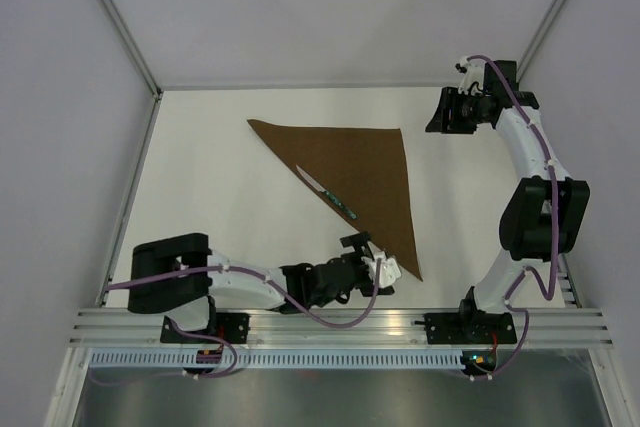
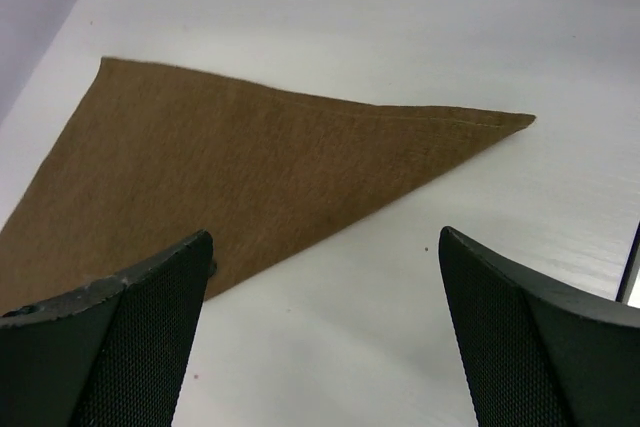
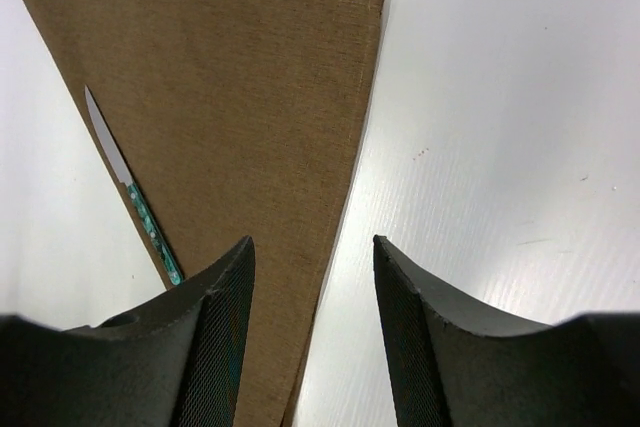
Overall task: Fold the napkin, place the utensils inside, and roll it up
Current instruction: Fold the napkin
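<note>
So the napkin (image 1: 360, 167) is folded into a triangle on the table (image 1: 220, 207), and the knife (image 1: 327, 192) lies right along its slanted left edge. I think the rolling comes next. For that I would need to pinch the near corner and roll the cloth over the knife. My left claw (image 1: 382, 265) sits low by that near corner, spread wide and holding nothing. My right claw (image 1: 443, 112) hangs up past the far right corner, its fingers apart, with nothing between them.
</note>
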